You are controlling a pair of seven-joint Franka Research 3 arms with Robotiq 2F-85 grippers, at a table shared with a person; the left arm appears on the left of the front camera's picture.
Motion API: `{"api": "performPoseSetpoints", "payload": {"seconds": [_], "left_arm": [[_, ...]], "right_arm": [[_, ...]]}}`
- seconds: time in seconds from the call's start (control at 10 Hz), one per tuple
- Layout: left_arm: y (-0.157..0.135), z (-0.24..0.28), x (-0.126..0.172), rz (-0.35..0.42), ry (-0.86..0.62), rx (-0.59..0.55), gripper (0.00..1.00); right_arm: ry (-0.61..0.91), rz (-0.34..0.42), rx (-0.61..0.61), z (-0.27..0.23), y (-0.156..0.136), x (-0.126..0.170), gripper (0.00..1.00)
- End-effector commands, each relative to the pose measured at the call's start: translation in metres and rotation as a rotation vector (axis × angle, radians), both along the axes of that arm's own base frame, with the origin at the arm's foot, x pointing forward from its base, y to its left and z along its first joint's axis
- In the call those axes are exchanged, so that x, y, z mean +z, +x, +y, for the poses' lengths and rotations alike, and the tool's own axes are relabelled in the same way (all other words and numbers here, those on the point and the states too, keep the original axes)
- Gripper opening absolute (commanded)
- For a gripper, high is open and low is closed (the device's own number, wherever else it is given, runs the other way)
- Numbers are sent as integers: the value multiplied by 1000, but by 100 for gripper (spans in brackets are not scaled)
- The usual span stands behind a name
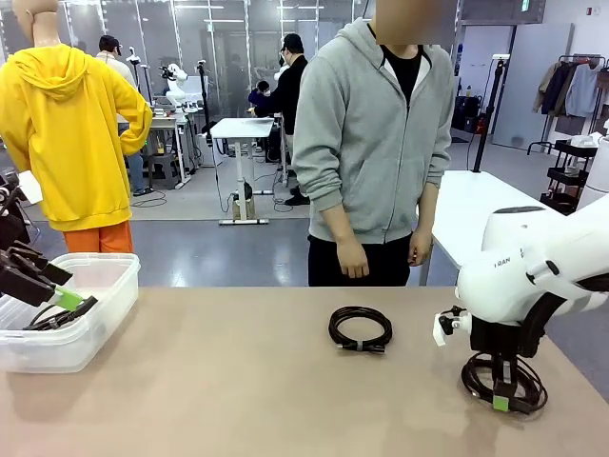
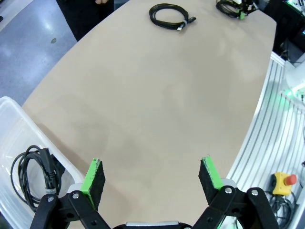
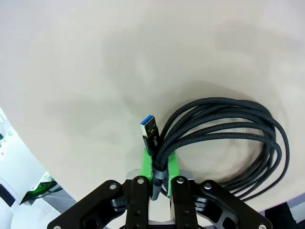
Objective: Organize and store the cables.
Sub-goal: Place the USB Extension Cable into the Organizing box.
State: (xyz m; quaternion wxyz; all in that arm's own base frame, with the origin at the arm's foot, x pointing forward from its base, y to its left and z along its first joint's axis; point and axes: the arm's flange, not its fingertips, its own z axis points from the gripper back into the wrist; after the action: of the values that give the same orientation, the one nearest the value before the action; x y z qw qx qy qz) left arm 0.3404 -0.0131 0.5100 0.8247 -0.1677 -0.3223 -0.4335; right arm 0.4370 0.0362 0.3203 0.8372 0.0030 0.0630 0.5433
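Right gripper (image 3: 159, 168), on the arm (image 1: 533, 271) lettered "FRAN", clenched on a cable coil (image 3: 228, 138) at the table's (image 1: 238, 390) right side; left gripper (image 2: 151, 164) spread wide at the clear bin (image 1: 100, 276) containing another cable (image 2: 28, 171); third coil (image 1: 360, 329) mid-table.

The right arm (image 1: 533, 271) has a smooth, rounded white shell with dark lettering on its side and a black wrist section. The left gripper (image 2: 151, 167) and right gripper (image 3: 159, 160) are black linkages with silver pivot pins and green pads (image 2: 90, 175). The person (image 1: 376, 143) wears a grey hooded sweatshirt, black shirt and black trousers.
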Motion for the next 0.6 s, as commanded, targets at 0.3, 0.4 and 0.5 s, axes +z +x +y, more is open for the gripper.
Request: {"api": "performPoseSetpoints", "payload": {"seconds": [0.3,0.4,0.5], "left_arm": [[-1,-3,0,7,1,10,100],[-1,-3,0,7,1,10,100],[-1,-3,0,7,1,10,100]], "right_arm": [[33,-57,42,41,4,104,13],[57,-44,58,55,7,107,13],[66,-63,101,75,8,110,13]]}}
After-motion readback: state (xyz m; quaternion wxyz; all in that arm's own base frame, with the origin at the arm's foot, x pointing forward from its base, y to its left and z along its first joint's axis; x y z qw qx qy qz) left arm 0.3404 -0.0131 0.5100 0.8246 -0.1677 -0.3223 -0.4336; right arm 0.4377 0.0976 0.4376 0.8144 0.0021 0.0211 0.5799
